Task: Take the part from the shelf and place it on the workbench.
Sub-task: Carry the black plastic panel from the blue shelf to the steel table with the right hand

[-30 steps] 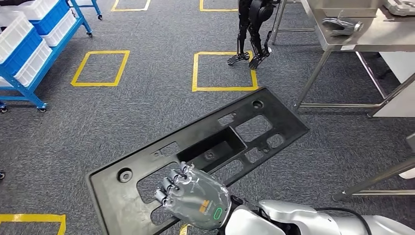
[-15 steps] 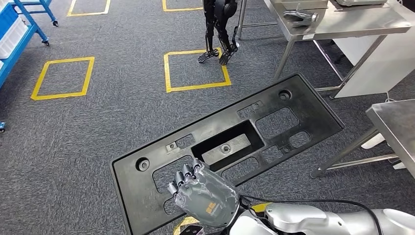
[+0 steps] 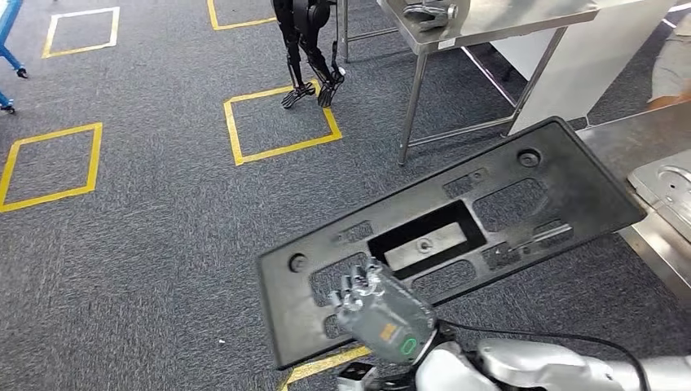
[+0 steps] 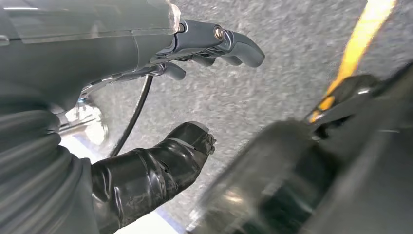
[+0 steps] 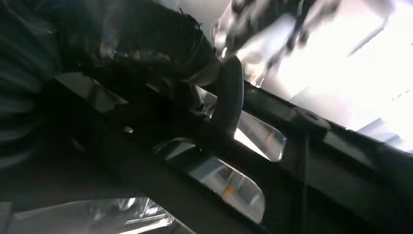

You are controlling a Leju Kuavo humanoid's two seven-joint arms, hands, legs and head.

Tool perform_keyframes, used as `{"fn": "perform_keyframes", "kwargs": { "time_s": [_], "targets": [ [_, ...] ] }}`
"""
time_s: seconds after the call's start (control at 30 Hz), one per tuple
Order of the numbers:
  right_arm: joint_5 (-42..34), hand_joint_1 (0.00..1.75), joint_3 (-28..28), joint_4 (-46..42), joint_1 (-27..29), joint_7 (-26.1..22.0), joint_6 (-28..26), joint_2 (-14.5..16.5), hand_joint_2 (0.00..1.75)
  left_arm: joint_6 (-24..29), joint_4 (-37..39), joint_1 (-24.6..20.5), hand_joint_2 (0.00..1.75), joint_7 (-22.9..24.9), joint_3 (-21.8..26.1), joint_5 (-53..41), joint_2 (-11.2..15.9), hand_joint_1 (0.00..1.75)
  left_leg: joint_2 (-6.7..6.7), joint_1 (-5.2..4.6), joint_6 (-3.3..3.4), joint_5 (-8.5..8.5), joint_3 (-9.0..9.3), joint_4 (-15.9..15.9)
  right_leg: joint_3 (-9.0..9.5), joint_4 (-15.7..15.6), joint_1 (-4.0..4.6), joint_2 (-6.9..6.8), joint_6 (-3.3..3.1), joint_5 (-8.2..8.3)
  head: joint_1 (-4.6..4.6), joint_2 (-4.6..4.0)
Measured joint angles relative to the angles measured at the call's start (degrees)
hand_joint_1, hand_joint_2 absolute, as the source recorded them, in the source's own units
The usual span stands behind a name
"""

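Observation:
The part is a long black plastic panel (image 3: 456, 232) with several cut-outs, held tilted above the grey carpet. My right hand (image 3: 381, 314) grips its near end, fingers hooked over the edge of a cut-out. The right wrist view shows the right hand (image 5: 146, 53) clamped on the dark panel (image 5: 311, 161). The panel's far corner reaches over the edge of the steel workbench (image 3: 631, 134) at the right. My left hand (image 4: 195, 44) hangs over the carpet, fingers apart, holding nothing.
A flat metal piece (image 3: 664, 183) lies on the workbench. Behind stands another steel table (image 3: 497, 20) with a metal part (image 3: 428, 12), beside a white cabinet (image 3: 570, 69). Another robot's legs (image 3: 310, 53) stand by a yellow floor square (image 3: 277, 122). A person's shorts show at right.
The camera has turned right: floor marks and the far table slid left, and the workbench came into view. The panel, still in my right hand, now reaches over its edge.

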Motion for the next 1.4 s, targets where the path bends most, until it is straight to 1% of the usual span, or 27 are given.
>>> {"fn": "perform_keyframes", "kwargs": {
  "time_s": [0.03,0.07,0.13,0.17,0.23,0.3,0.37,0.43,0.47,0.5,0.57,0.63,0.67,0.7,0.77,0.83,0.9,0.93,0.97,1.0,1.03,1.07,1.13,1.2,1.27,1.33,1.4],
  "targets": [
    [0.04,1.75,-2.49,-0.85,1.72,-1.68,0.48,-1.8,1.75,0.07,0.0,0.43,1.75,0.05,0.26,-0.18,0.17,0.0,-0.64,0.23,-0.02,2.18,1.48,-3.18,-0.07,0.24,-0.06,0.84,0.09,-0.03,-0.01,0.0],
    [0.1,1.75,-4.73,-1.64,3.18,-2.26,0.69,-3.23,1.75,0.08,0.01,0.71,1.75,0.09,0.41,-0.27,0.36,0.0,-1.99,0.49,-0.01,3.92,3.19,-6.76,-0.24,0.5,-0.14,1.63,0.27,-0.05,0.0,0.0],
    [0.17,1.75,-8.67,-3.07,5.67,-1.95,0.69,-5.57,1.75,0.01,0.01,1.0,1.75,0.06,0.68,-0.16,0.65,0.0,-4.36,0.71,0.16,5.64,5.57,-12.04,-0.88,1.04,-0.26,3.13,0.97,0.07,-0.03,0.0],
    [0.13,1.75,-10.5,-3.59,7.02,-1.44,0.56,-6.63,1.75,-0.05,0.02,1.01,1.75,0.0,0.95,-0.04,0.71,0.0,-4.79,0.66,0.36,5.5,5.88,-12.85,-1.25,1.07,-0.34,3.79,1.44,0.29,-0.01,0.0],
    [-0.46,1.75,-14.28,-4.28,10.11,-0.3,-0.04,-8.68,1.75,-0.1,0.03,1.01,1.75,-0.09,1.56,0.04,0.71,0.0,-3.7,0.53,1.04,5.76,5.98,-13.46,-1.77,0.88,-0.5,4.75,2.36,0.79,0.04,0.0],
    [-1.61,1.75,-18.18,-4.57,12.83,0.55,-0.68,-10.57,1.75,-0.1,0.03,1.09,1.75,-0.1,1.96,-0.04,0.68,0.0,-2.27,0.45,1.98,6.37,6.07,-14.12,-2.61,2.45,-0.41,2.53,2.91,-0.48,0.19,0.0],
    [-2.79,1.75,-21.74,-4.61,14.86,1.34,-0.79,-12.29,1.75,-0.01,0.03,1.33,1.75,-0.09,2.3,-0.12,0.68,0.0,-0.8,0.16,2.67,6.77,6.01,-14.5,-5.0,8.03,-0.35,-0.84,3.22,-4.08,0.38,0.0],
    [-4.31,1.75,-25.04,-4.58,16.92,2.34,-0.36,-13.97,1.75,0.19,0.03,1.63,1.75,-0.04,2.7,-0.15,0.72,0.0,0.62,-0.11,2.85,6.85,5.8,-14.52,-7.57,14.35,-0.46,-1.86,3.47,-7.01,0.46,0.0],
    [-5.3,1.75,-26.62,-4.55,17.95,2.91,-0.01,-14.83,1.75,0.27,0.03,1.74,1.75,-0.01,2.88,-0.15,0.74,0.0,1.3,-0.19,2.86,6.85,5.72,-14.49,-7.91,15.59,-0.49,-1.99,3.52,-7.2,0.46,0.0],
    [-6.47,1.75,-28.23,-4.49,18.94,3.61,0.32,-15.73,1.75,0.33,0.03,1.8,1.75,0.03,3.08,-0.15,0.76,0.0,1.97,-0.24,2.86,6.85,5.67,-14.45,-7.15,14.78,-0.51,-2.16,3.54,-6.41,0.46,0.0],
    [-9.08,1.75,-31.53,-4.26,20.64,5.16,0.45,-17.63,1.75,0.38,0.03,1.81,1.75,0.06,3.4,-0.1,0.78,0.0,3.18,-0.32,2.8,6.77,5.67,-14.34,-2.9,7.86,-0.39,-3.6,3.36,-3.34,0.47,0.0],
    [-11.5,1.75,-34.96,-3.79,22.29,6.46,-0.26,-19.34,1.75,0.4,0.03,1.86,1.75,0.09,3.72,0.06,0.82,0.0,4.14,-0.61,2.56,6.61,5.69,-14.21,0.63,1.63,0.16,-5.64,2.87,-1.61,0.44,0.0],
    [-12.41,1.75,-36.61,-3.49,23.08,6.94,-0.69,-20.08,1.75,0.42,0.03,1.92,1.75,0.12,3.85,0.21,0.85,0.0,4.59,-0.75,2.38,6.54,5.72,-14.16,1.15,0.45,0.42,-6.08,2.6,-1.53,0.43,0.0],
    [-13.1,1.75,-38.25,-3.15,23.88,7.31,-1.08,-20.82,1.75,0.43,0.03,1.99,1.75,0.16,3.99,0.35,0.89,0.0,5.05,-0.86,2.18,6.49,5.77,-14.19,1.09,0.29,0.63,-5.79,2.31,-1.51,0.41,0.0],
    [-13.93,1.75,-41.12,-2.56,25.27,7.74,-1.49,-22.21,1.75,0.45,0.03,2.05,1.75,0.21,4.31,0.61,0.92,0.0,5.7,-0.9,1.68,6.23,5.92,-14.1,1.0,-0.02,0.36,-4.64,1.71,-1.2,0.4,0.0],
    [-14.4,1.75,-43.62,-2.12,26.28,8.15,-1.56,-23.23,1.75,0.56,0.02,2.11,1.75,0.23,4.63,0.77,0.95,0.0,3.7,-0.73,1.12,4.43,5.06,-11.79,1.05,-0.37,-0.08,-3.62,1.02,-0.83,0.36,0.0],
    [-14.98,1.75,-45.9,-1.67,27.19,8.83,-1.51,-23.75,1.75,0.81,0.01,2.36,1.75,0.23,4.78,0.97,1.0,0.0,0.93,-0.52,0.79,0.77,2.11,-5.14,0.94,-0.46,-0.19,-2.53,0.6,-0.61,0.33,0.0],
    [-15.34,1.75,-46.87,-1.39,27.69,9.11,-1.51,-23.86,1.75,0.97,0.01,2.55,1.75,0.23,4.8,1.09,1.01,0.0,0.42,-0.5,0.74,-0.77,0.38,-1.44,0.84,-0.44,-0.16,-1.89,0.5,-0.56,0.33,0.0],
    [-15.69,1.75,-47.73,-1.07,28.21,9.3,-1.52,-23.95,1.75,1.14,0.01,2.78,1.75,0.25,4.82,1.22,1.02,0.0,0.26,-0.48,0.74,-1.37,-0.82,1.05,0.77,-0.39,-0.13,-1.17,0.46,-0.52,0.34,0.0],
    [-16.02,1.75,-48.52,-0.73,28.67,9.4,-1.55,-24.02,1.75,1.31,0.01,3.0,1.75,0.27,4.83,1.37,1.03,0.0,0.19,-0.49,0.83,-0.88,-1.12,1.61,0.72,-0.32,-0.1,-0.42,0.44,-0.5,0.34,0.0],
    [-16.27,1.75,-49.23,-0.39,29.06,9.44,-1.61,-24.06,1.75,1.47,0.01,3.16,1.75,0.28,4.85,1.57,1.08,0.0,0.0,-0.49,0.98,0.68,-0.33,-0.14,0.7,-0.21,-0.1,0.33,0.43,-0.49,0.33,0.0],
    [-16.48,1.75,-49.91,-0.07,29.38,9.46,-1.73,-24.1,1.75,1.64,0.0,3.28,1.75,0.29,4.86,1.78,1.13,0.0,-0.61,-0.49,1.21,2.85,1.28,-3.59,0.69,-0.08,-0.11,1.08,0.44,-0.49,0.33,0.0],
    [-16.72,1.75,-51.05,0.53,29.77,9.46,-2.09,-24.17,1.75,1.96,-0.03,3.4,1.75,0.28,4.92,2.2,1.28,0.0,-3.34,-0.36,1.71,5.76,4.57,-10.74,0.38,0.32,-0.12,2.45,0.7,-0.47,0.39,0.0],
    [-16.79,1.75,-51.83,1.01,30.03,9.41,-2.43,-24.19,1.75,2.23,-0.11,3.52,1.75,0.2,5.07,2.55,1.35,0.0,-4.8,-0.37,1.98,6.2,5.84,-13.57,-0.17,0.47,-0.35,3.77,1.39,-0.22,0.38,0.0],
    [-16.76,1.75,-52.18,1.32,30.27,9.32,-2.6,-24.21,1.75,2.44,-0.26,3.59,1.75,0.08,5.24,2.87,1.35,0.0,-3.6,-0.45,2.34,6.54,6.01,-14.13,-0.55,0.31,-0.65,5.0,2.15,0.14,0.35,0.0],
    [-16.62,1.75,-52.36,1.52,30.35,9.24,-2.65,-24.23,1.75,2.71,-0.42,3.63,1.75,0.02,5.37,3.06,1.37,0.0,-2.07,-0.37,3.03,7.18,6.3,-15.11,-1.47,1.85,-0.55,2.89,2.69,-1.09,0.51,0.0],
    [-16.43,1.75,-52.48,1.69,30.24,9.22,-2.66,-24.12,1.75,2.98,-0.48,3.75,1.75,0.0,5.48,3.13,1.38,0.0,-0.59,-0.43,3.47,7.57,6.41,-15.67,-4.04,7.35,-0.58,-0.8,3.16,-4.44,0.73,0.0]
  ]
}}
